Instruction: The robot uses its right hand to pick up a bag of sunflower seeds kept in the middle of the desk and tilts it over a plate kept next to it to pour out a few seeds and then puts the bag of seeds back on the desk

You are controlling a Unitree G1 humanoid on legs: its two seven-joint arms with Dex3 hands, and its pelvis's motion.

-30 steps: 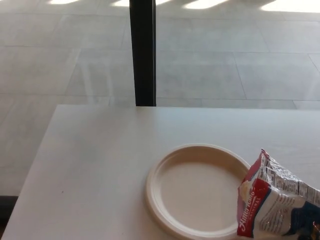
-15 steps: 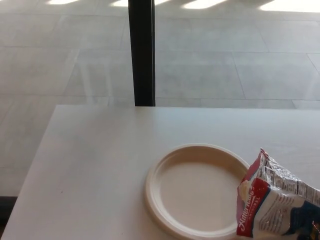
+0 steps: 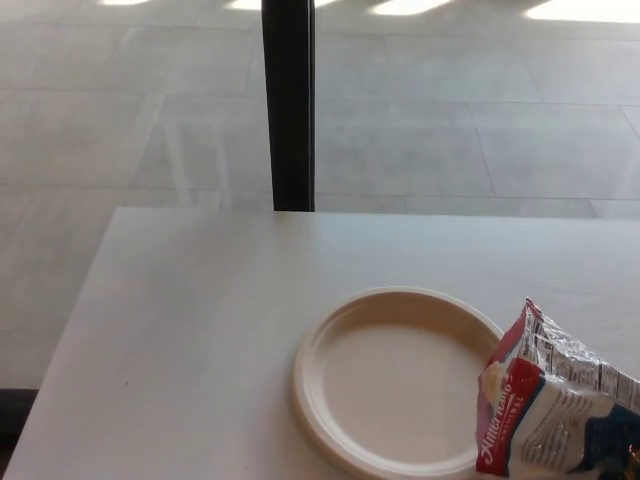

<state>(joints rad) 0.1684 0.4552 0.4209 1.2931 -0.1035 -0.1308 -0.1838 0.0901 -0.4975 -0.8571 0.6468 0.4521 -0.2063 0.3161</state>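
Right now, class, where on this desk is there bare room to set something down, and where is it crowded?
Bare desk runs all along the left of the plate, and a wide strip lies behind it up to the far edge. The near right corner is crowded: the seed bag overlaps the plate's right rim in the picture.

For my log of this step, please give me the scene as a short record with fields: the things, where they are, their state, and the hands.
surface: white desk
plate: round cream paper plate, empty, no seeds visible on it
bag: red, white and blue crinkled bag of sunflower seeds, at the plate's right edge, overlapping its rim in the picture, cut off by the frame
background: black vertical post beyond the desk, grey tiled floor
left hand: not in view
right hand: not in view
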